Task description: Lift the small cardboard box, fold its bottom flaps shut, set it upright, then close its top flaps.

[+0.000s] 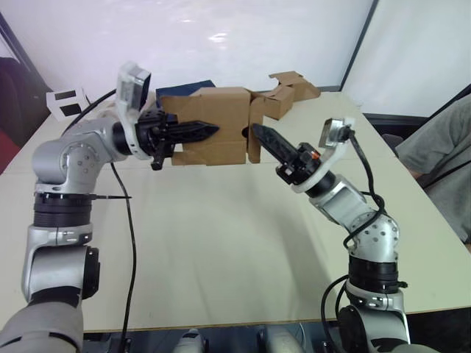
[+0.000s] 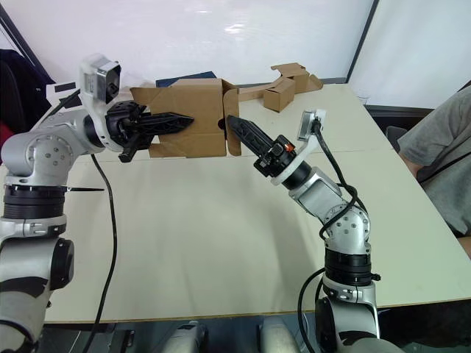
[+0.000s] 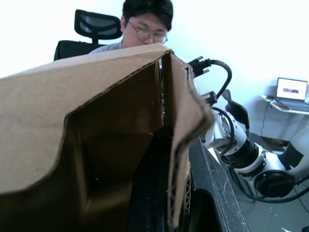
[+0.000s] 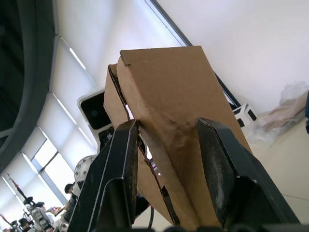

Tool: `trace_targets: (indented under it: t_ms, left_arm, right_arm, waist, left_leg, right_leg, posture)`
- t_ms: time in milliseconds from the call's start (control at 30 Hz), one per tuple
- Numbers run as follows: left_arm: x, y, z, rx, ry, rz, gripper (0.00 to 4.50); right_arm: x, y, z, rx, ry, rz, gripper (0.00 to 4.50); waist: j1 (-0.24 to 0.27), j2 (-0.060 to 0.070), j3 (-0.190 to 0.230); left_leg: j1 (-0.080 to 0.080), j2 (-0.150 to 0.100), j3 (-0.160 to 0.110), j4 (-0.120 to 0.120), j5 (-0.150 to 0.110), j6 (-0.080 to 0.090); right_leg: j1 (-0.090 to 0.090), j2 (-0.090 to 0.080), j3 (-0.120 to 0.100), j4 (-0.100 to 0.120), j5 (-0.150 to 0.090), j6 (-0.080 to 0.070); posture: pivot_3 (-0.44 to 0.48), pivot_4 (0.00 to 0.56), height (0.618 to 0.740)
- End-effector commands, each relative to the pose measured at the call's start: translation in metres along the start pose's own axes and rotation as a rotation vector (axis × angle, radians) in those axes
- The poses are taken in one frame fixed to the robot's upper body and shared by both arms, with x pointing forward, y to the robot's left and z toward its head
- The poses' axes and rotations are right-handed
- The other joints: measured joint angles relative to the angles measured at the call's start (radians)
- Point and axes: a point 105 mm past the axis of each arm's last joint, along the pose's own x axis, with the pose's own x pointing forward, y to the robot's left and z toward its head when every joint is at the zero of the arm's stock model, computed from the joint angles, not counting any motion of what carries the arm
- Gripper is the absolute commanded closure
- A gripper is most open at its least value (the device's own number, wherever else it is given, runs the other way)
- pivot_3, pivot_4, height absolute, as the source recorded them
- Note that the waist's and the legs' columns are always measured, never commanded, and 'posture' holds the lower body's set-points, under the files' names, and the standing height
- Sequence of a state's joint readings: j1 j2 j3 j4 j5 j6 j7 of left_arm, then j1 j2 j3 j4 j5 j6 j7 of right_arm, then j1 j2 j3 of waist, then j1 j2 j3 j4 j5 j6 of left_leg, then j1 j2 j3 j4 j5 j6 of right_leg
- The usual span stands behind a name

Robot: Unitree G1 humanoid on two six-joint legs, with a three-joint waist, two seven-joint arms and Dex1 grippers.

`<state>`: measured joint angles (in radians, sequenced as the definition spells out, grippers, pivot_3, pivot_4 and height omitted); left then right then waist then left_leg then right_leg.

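Two pincers, left (image 1: 210, 131), right (image 1: 259, 132), small cardboard box (image 1: 213, 118) held between

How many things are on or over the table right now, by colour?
Brown cardboard: 2, the box held up between the left gripper and right gripper, and a box with strips at the far edge.
White: 1, a cube.
Dark blue: 1, a flat thing.
Clear: 1, a plastic bag.
Total: 5.

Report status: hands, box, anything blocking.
Left hand holds small cardboard box off the table. Right hand open, fingers astride a box flap. Other cardboard behind, not blocking.
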<state>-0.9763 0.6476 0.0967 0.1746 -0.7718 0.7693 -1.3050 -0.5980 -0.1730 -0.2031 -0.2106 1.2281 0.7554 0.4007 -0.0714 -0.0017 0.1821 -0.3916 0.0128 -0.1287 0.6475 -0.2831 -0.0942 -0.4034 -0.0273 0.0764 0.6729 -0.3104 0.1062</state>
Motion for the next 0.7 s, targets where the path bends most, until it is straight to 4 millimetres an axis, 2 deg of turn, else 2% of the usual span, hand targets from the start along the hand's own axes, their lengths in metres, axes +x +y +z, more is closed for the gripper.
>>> trace_targets:
  t_ms: [33, 333, 700]
  left_arm:
    - [-0.001, -0.003, 0.011, 0.052, -0.023, -0.007, 4.50]
    - [0.001, 0.001, 0.012, 0.055, -0.039, 0.003, 4.50]
    - [0.000, 0.005, 0.013, 0.063, -0.063, 0.025, 4.50]
  right_arm:
    - [0.006, 0.013, 0.003, -0.020, -0.026, 0.044, 2.61]
    - [0.010, 0.025, -0.005, 0.040, -0.034, 0.094, 2.61]
    - [0.012, 0.028, -0.013, 0.161, -0.100, 0.088, 2.61]
  waist:
    - [0.000, 0.000, 0.000]
    - [0.000, 0.000, 0.000]
    - [0.000, 0.000, 0.000]
  left_leg:
    - [0.000, 0.000, 0.000, 0.000, 0.000, 0.000]
    - [0.000, 0.000, 0.000, 0.000, 0.000, 0.000]
    - [0.000, 0.000, 0.000, 0.000, 0.000, 0.000]
  right_leg:
    - [0.000, 0.000, 0.000, 0.000, 0.000, 0.000]
    - [0.000, 0.000, 0.000, 0.000, 0.000, 0.000]
    - [0.000, 0.000, 0.000, 0.000, 0.000, 0.000]
  posture:
    - [0.000, 0.150, 0.740]
    - [0.000, 0.150, 0.740]
    - [0.000, 0.150, 0.740]
